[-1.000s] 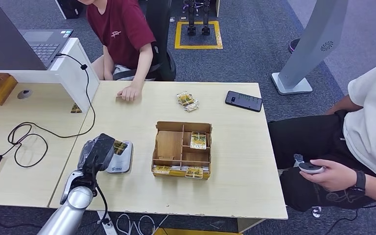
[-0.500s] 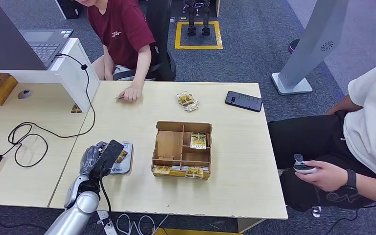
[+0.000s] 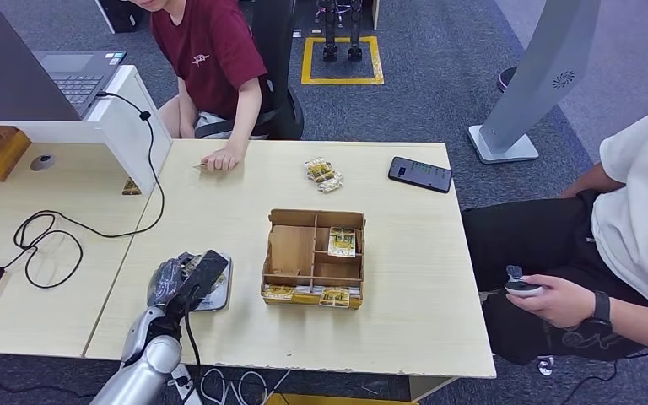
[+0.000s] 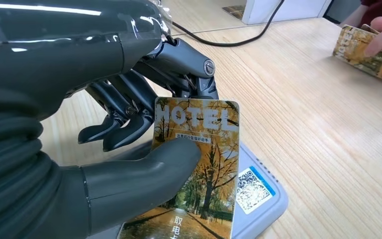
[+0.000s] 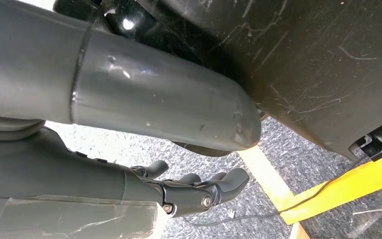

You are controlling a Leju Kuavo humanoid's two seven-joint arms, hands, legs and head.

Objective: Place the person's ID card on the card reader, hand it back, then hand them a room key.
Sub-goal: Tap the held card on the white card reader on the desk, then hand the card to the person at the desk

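Observation:
My left hand (image 3: 187, 278) hovers over the grey card reader (image 3: 218, 289) near the table's front left. It pinches a card printed HOTEL with autumn trees (image 4: 199, 164) between thumb and fingers. The card leans over the reader (image 4: 258, 199), beside its QR sticker; I cannot tell whether they touch. Across the table a person in a red shirt rests a hand (image 3: 219, 159) on a similar card (image 4: 365, 50). A wooden sorting box (image 3: 314, 257) beside the reader holds more cards (image 3: 342, 240). My right hand (image 5: 199, 191) hangs by my body, holding nothing, fingers apart.
A black phone (image 3: 420, 174) and a small card packet (image 3: 323, 175) lie at the table's far side. A laptop (image 3: 76, 76) sits on the white divider to the left, with a black cable (image 3: 51, 232) below. A seated person on the right holds a controller (image 3: 531, 288).
My left hand has moved down with the card, now covering more of the reader. The person's hand at the far edge shifted slightly.

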